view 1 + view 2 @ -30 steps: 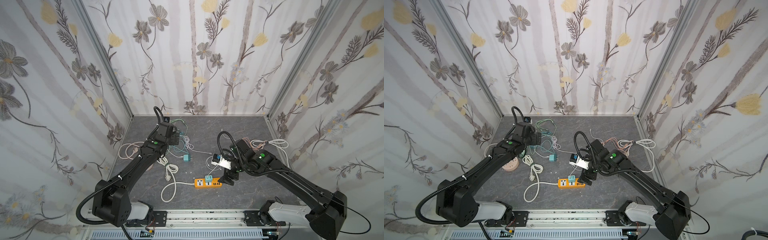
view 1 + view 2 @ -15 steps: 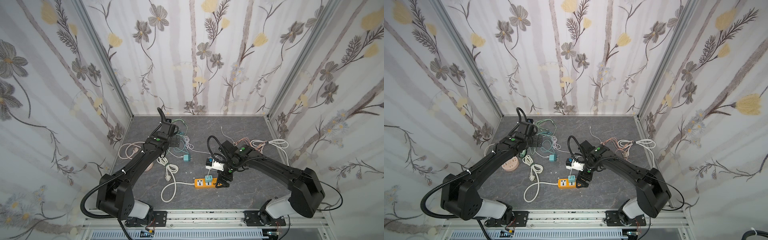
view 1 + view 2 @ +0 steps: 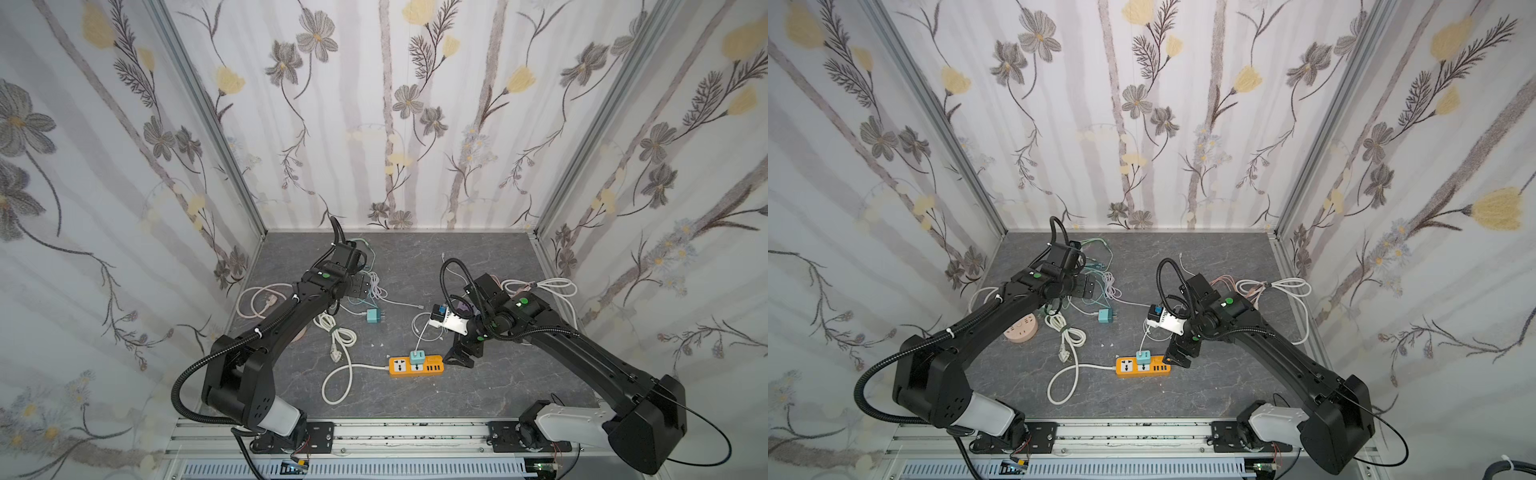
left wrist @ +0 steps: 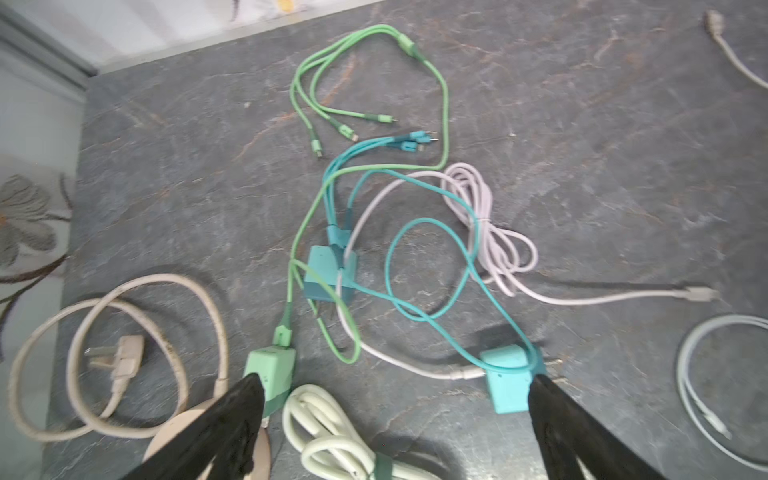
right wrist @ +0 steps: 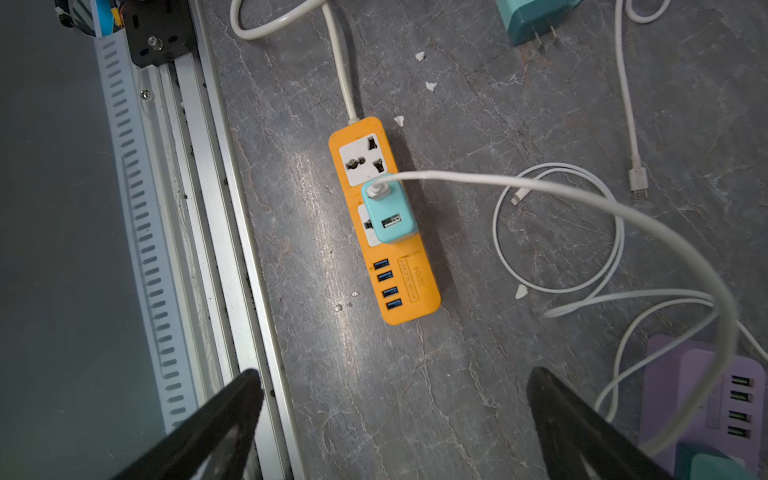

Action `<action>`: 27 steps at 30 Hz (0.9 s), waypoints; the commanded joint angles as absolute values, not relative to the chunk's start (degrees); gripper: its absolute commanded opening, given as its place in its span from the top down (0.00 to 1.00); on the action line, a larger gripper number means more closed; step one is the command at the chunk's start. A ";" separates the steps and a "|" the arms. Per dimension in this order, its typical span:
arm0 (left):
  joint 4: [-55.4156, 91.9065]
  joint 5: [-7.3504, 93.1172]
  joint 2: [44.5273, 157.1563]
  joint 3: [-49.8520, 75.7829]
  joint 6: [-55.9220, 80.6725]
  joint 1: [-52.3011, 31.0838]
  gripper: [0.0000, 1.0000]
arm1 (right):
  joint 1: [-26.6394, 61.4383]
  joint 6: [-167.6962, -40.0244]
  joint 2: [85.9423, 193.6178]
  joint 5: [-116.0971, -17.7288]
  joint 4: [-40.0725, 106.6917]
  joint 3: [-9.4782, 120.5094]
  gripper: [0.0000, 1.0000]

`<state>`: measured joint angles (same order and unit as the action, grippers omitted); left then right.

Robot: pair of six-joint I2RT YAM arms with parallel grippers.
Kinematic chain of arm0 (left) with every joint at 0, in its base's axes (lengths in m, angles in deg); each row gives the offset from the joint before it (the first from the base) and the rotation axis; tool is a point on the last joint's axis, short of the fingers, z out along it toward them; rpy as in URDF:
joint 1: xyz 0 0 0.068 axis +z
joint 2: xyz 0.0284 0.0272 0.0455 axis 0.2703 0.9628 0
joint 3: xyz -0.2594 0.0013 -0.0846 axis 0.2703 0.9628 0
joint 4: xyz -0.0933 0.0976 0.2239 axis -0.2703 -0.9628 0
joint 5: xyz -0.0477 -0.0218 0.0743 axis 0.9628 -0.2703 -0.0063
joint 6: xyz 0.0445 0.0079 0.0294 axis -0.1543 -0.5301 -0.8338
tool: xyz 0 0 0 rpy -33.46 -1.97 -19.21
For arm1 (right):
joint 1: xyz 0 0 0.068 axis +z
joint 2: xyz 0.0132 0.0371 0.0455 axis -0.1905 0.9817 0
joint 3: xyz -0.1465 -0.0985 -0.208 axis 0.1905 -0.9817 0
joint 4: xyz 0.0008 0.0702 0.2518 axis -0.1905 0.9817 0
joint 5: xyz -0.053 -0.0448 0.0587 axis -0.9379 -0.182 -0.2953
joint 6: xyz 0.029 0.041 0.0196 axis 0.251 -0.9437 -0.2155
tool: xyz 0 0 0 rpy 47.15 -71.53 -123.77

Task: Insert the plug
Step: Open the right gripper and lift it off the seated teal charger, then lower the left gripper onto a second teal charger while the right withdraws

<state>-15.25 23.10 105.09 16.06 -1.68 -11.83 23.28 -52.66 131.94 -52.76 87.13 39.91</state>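
Near the front edge of the bench [image 3: 478, 395] we've got the orange power strip [image 3: 432, 368] lying flat. Its long axis runs left to right in both top views, and its white cord [image 3: 370, 365] leaves the left end. The teal plug [image 3: 417, 356] is seated in the strip's second socket, the one next to the row of blue USB ports. It stands upright with its prongs down in the strip, out of sight. In the right wrist view its flat face looks straight up at the camera, and that face is longer along the strip than across it. One USB slot on it is free, and the other has a white cable [image 5: 540, 187] arcing away toward the arm.

The right gripper [image 3: 458, 362] hangs just off the USB end of the strip, fingers [image 5: 232, 407] spread wide with nothing between them, not touching the plug. The left gripper [image 4: 395, 382] is well apart from all that, over the tangle of green and teal cables [image 4: 374, 187] further back, fingers spread too. A pale green charger [image 4: 270, 370] sits right by one finger and a turquoise charger [image 4: 509, 382] by the other. We can't tell if either is actually touching. A spare teal adapter [image 3: 372, 316] lies on its side between the arms, prongs pointing right in the top views.
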 commanded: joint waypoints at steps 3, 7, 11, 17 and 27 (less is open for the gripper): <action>-11.87 26.80 105.24 16.11 -7.96 -16.43 0.00 | 20.59 -50.48 130.29 -47.73 85.66 40.90 0.01; -16.34 25.87 108.28 13.89 -5.64 -16.42 0.00 | 18.58 -55.57 125.92 -45.50 79.67 40.45 0.01; -25.01 28.58 115.21 11.25 5.00 -16.09 0.07 | 17.68 -69.23 115.78 -60.79 55.98 33.00 0.01; -25.87 29.77 118.21 14.25 20.40 -16.39 0.11 | 17.14 -82.20 104.34 -75.99 33.24 21.78 0.01; -20.84 36.67 122.17 15.76 36.37 -16.25 0.34 | 17.01 -85.63 104.71 -87.63 35.04 21.86 0.01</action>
